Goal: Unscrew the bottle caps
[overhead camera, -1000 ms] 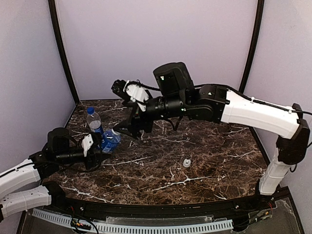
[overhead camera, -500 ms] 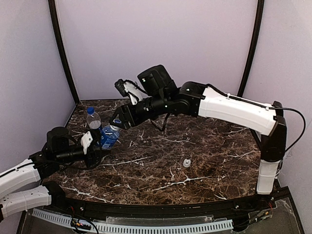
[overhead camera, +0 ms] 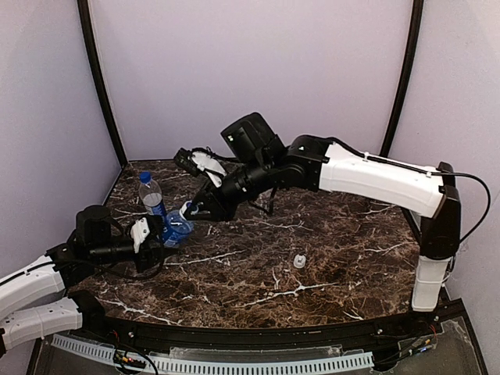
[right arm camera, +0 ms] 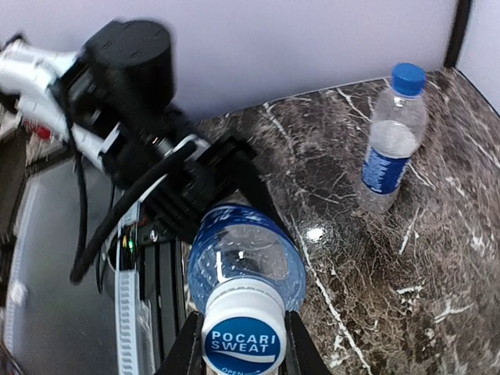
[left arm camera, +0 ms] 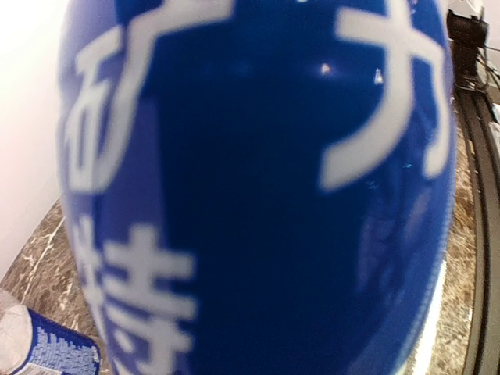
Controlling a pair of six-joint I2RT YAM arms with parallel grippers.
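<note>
right gripper [right arm camera: 241, 351] pinching pale blue-and-white round plastic cap [right arm camera: 242, 337] | left gripper [overhead camera: 148, 233] clamps its tilted blue-labelled clear plastic bottle [right arm camera: 246, 262] | upright clear plastic bottle with dark blue cap [overhead camera: 150, 193] at 10 o'clock, untouched | small white round cap [overhead camera: 299, 261] loose at 4 o'clock (likely one done) | two left

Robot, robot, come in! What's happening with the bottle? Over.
Left jaws gripping tilted bottle. Right jaws shut on its cap, not yet off. Other bottle and loose cap stand clear. Over.
</note>
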